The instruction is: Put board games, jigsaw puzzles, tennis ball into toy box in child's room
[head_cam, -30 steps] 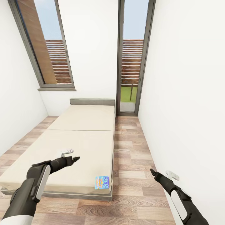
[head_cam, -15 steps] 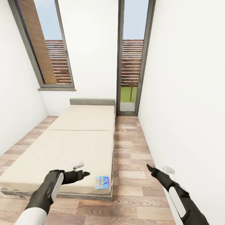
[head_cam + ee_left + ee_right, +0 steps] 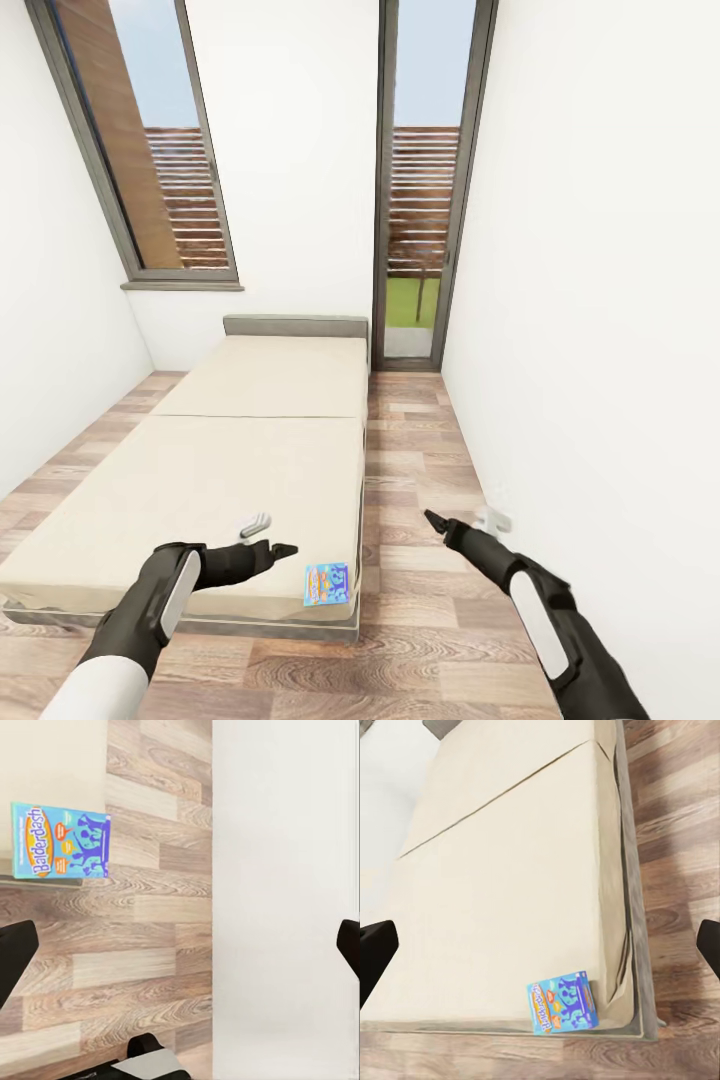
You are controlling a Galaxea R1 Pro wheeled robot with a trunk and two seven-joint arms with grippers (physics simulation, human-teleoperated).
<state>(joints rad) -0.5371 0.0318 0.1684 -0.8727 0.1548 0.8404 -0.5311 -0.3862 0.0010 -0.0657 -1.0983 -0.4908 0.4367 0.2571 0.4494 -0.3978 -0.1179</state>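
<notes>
Fingers of the left gripper (image 3: 280,549) stand wide apart and hold nothing — they hover low over the bed (image 3: 230,470), just left of the board game (image 3: 327,584) at its lower right corner. Right gripper (image 3: 432,519), also spread and empty, hangs over the floor (image 3: 420,600), right of the game.

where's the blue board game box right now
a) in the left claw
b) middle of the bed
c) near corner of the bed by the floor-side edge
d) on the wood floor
c: the board game box lies at the bed's near corner, beside the edge facing the wood floor, with the left claw apart from it.
</notes>
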